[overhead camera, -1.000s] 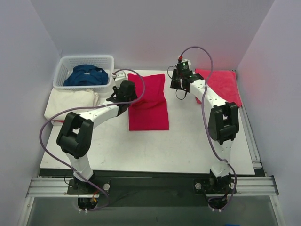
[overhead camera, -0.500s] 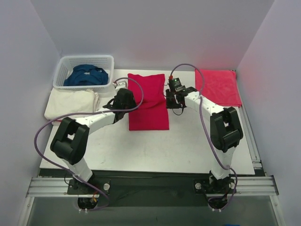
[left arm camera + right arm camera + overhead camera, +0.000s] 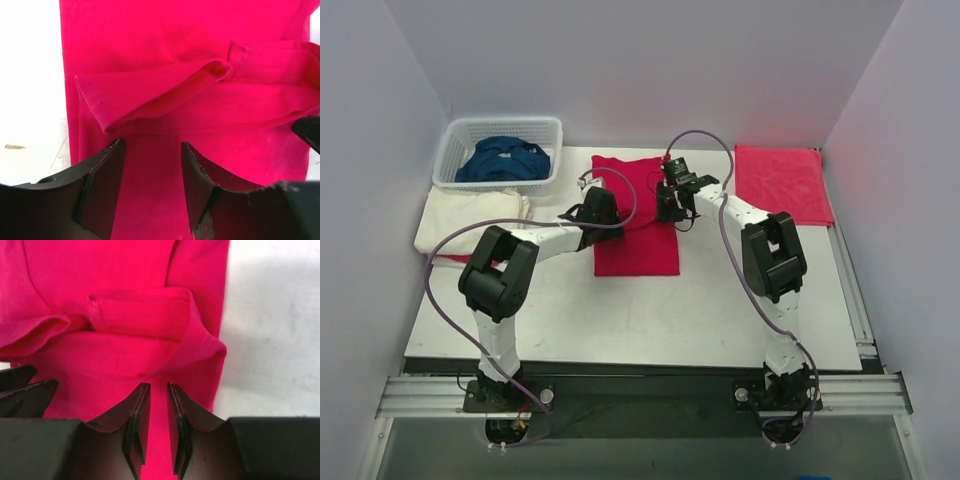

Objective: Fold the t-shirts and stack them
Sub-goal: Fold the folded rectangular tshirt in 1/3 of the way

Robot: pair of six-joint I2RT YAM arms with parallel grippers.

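A crimson red t-shirt (image 3: 638, 240), folded into a long strip, lies mid-table. Its tucked-in sleeves make a raised fold (image 3: 165, 85) (image 3: 145, 315). My left gripper (image 3: 609, 214) hangs over the strip's left side, jaws open (image 3: 153, 145) with only flat fabric below. My right gripper (image 3: 668, 206) is over the right side, jaws (image 3: 158, 386) a narrow gap apart, nothing pinched. A second red folded t-shirt (image 3: 783, 182) lies at the back right. The dark blue t-shirt (image 3: 503, 160) sits in the basket. The cream-white t-shirt (image 3: 470, 218) lies at the left.
The white lattice basket (image 3: 453, 150) stands at the back left corner. Grey walls close in the table on three sides. Each wrist view catches the other gripper's fingertips (image 3: 307, 132) (image 3: 22, 390) at its edge. Cables loop above both arms.
The right arm has shifted from just beside the central strip's right edge to over its right side. The left gripper has shifted onto the strip's left side.
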